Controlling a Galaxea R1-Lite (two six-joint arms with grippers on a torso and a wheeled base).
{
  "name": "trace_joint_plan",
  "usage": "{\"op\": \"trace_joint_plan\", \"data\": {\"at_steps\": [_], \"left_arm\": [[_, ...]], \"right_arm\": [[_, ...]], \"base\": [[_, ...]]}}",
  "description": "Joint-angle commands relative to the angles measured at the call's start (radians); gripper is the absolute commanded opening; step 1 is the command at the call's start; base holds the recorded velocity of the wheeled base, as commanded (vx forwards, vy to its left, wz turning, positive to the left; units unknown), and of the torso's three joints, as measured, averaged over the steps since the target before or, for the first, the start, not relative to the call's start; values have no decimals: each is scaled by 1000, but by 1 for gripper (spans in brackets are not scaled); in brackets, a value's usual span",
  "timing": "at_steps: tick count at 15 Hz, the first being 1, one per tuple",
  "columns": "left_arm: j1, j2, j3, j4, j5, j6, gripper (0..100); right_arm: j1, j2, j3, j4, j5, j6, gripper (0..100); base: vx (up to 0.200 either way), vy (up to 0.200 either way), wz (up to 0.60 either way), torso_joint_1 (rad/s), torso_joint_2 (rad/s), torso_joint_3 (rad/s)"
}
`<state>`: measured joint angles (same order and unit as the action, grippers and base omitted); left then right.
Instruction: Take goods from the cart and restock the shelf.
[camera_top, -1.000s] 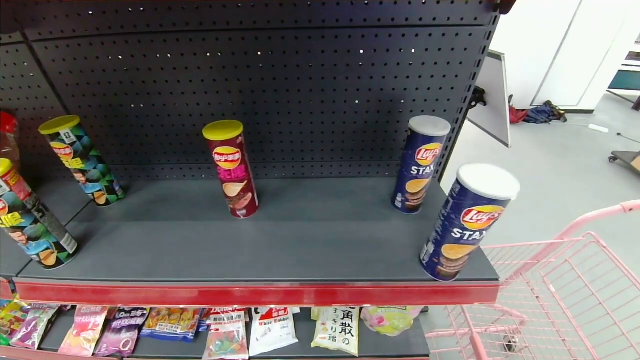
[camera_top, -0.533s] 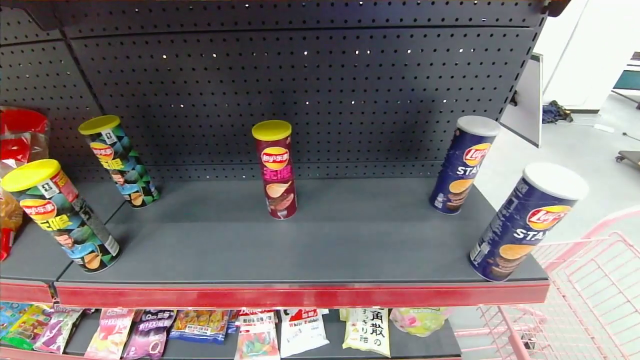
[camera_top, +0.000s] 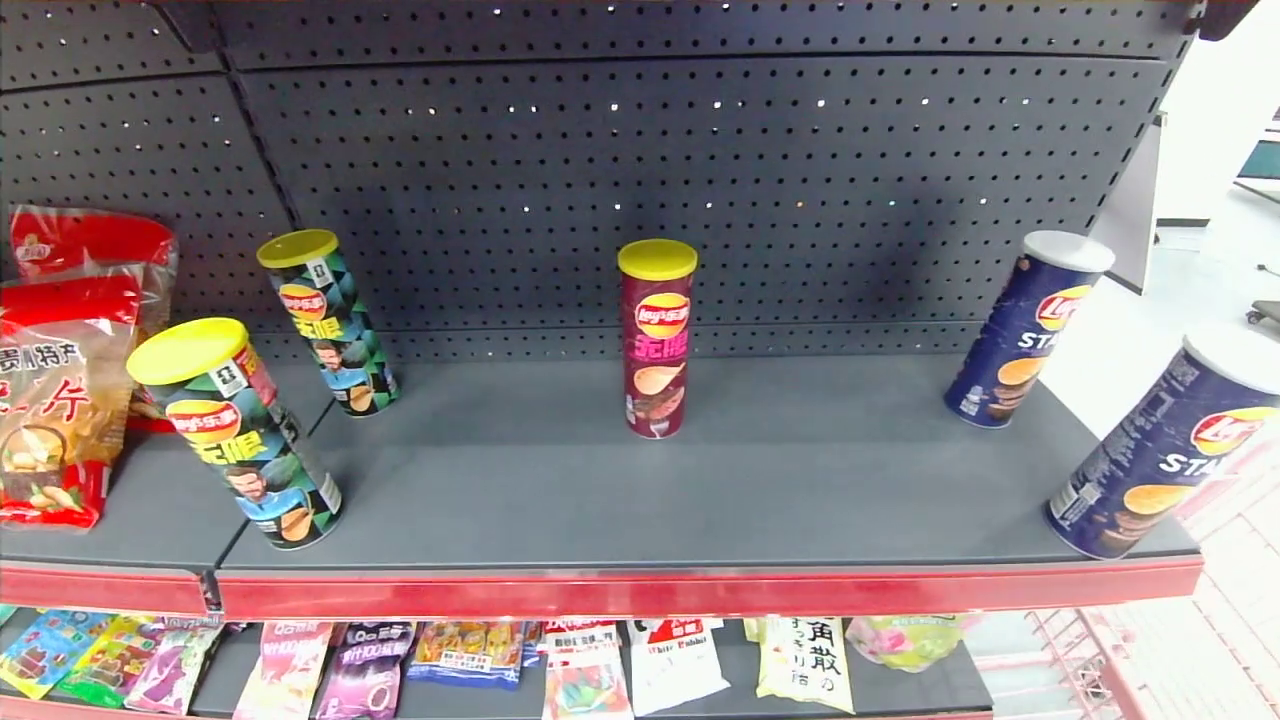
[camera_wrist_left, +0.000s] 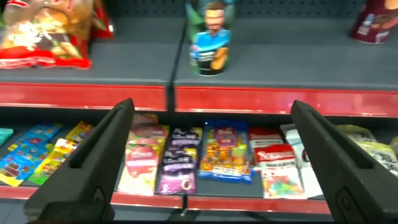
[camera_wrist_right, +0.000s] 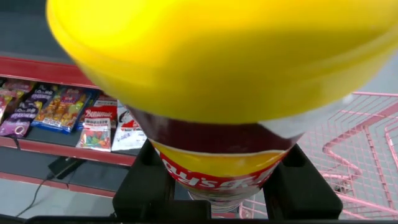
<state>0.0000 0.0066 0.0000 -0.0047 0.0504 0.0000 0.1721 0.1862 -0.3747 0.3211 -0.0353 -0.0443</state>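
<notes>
One yellow-lidded chip can (camera_wrist_right: 224, 56) in my right claw (camera_wrist_right: 225, 193), lid toward the wrist; left claw (camera_wrist_left: 211, 106) gapes empty before the shelf (camera_wrist_left: 280, 56).

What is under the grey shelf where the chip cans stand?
A lower shelf with a row of snack bags. The red front edge hides whatever lies behind them.

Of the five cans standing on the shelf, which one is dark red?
The middle can, with a yellow lid. The left two are green-patterned, the right two blue.
</notes>
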Motion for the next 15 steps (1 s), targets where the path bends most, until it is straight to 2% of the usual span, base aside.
{"op": "trace_joint_plan", "data": {"at_steps": [1,2,8,11,13,14,15], "left_arm": [[0,0,0,0,0,0,100],[0,0,0,0,0,0,100],[0,1,0,2,0,0,100],[-12,49,0,-1,-7,9,100],[-18,49,-2,0,-118,69,100],[-18,49,-2,0,-118,74,100],[-18,50,-2,-3,-144,72,100]], "right_arm": [[0,-4,2,3,-1,0,0],[0,-5,2,3,-1,0,0],[0,-86,56,6,-1,1,0],[24,-86,94,0,54,-5,0],[23,-86,126,-2,57,-5,0],[24,-85,137,-2,58,-5,0],[24,-79,148,-2,58,-5,0]], "base": [[0,200,0,2,2,-2],[0,200,0,-2,-2,2],[0,0,0,0,0,0],[0,0,0,0,0,0],[0,0,0,0,0,0],[0,0,0,0,0,0],[0,0,0,0,0,0]]}}
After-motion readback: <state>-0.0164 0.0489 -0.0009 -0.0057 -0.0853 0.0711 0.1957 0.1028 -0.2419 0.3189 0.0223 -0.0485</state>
